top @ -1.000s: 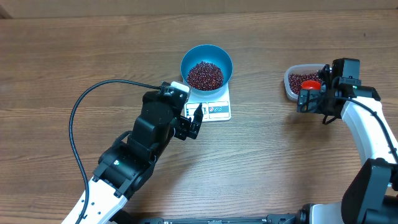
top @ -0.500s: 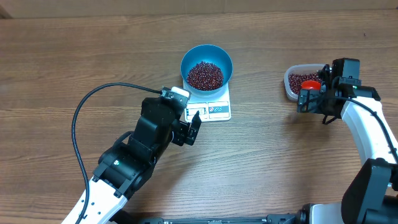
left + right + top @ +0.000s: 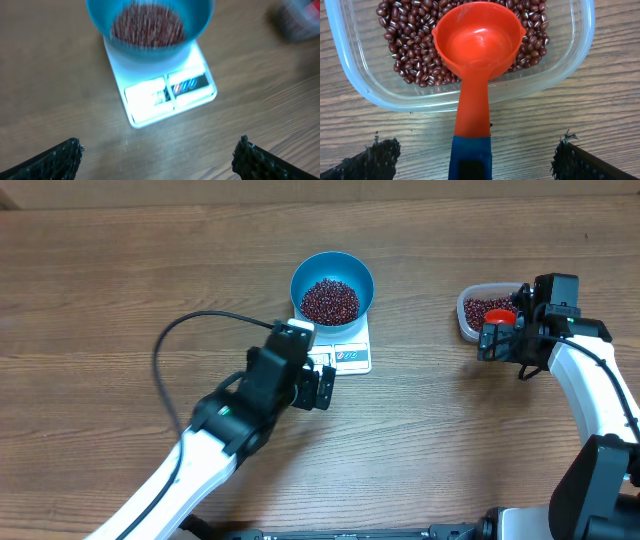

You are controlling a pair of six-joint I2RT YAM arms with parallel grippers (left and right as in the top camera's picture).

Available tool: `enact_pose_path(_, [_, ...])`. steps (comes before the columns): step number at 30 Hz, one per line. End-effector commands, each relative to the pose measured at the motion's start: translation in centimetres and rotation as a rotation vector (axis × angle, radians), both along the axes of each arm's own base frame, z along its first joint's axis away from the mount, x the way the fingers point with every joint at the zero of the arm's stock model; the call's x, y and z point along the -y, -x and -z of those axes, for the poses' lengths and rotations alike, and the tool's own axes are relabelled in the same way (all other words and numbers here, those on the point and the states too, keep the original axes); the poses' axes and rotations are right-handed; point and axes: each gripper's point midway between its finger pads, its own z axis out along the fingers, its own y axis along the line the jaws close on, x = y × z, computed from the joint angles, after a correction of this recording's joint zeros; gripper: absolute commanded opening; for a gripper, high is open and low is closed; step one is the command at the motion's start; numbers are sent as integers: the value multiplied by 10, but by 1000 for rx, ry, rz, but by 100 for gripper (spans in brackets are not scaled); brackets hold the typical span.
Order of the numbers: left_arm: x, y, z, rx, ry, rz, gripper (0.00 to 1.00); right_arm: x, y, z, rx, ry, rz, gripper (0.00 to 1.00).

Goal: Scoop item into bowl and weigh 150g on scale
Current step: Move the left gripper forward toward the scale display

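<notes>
The beans (image 3: 330,301) sit in the blue bowl (image 3: 297,280) on the scale (image 3: 353,358), just far of the left gripper (image 3: 321,387), fingers spread. The right gripper (image 3: 477,150), also spread, straddles the handle of the red scoop (image 3: 477,45), its cup in the clear tub (image 3: 350,65).

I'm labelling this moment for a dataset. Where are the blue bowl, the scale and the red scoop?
blue bowl (image 3: 332,265): overhead view, bare inner wall above the beans.
scale (image 3: 352,357): overhead view, front panel strip not covered by the bowl.
red scoop (image 3: 479,42): right wrist view, inside of its empty cup.
</notes>
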Motion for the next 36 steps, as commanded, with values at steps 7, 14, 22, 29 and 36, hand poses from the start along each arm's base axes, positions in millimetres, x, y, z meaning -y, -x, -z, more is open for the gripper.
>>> enact_pose_path(7, [1,-1,80,-235,-41,-155,100,0,1,2,-6,10,-5,100])
enact_pose_path(14, [-1,1,107,-310,-46,-237,100,0,1,2,-6,10,-5,100])
enact_pose_path(22, [-3,-3,111,-305,-36,-289,100,0,1,2,-6,10,-5,100])
enact_pose_path(29, [4,-3,111,-269,-56,-277,100,0,1,2,-6,10,-5,100])
enact_pose_path(36, [16,-4,115,-226,-66,-265,100,0,1,2,-6,10,-5,100])
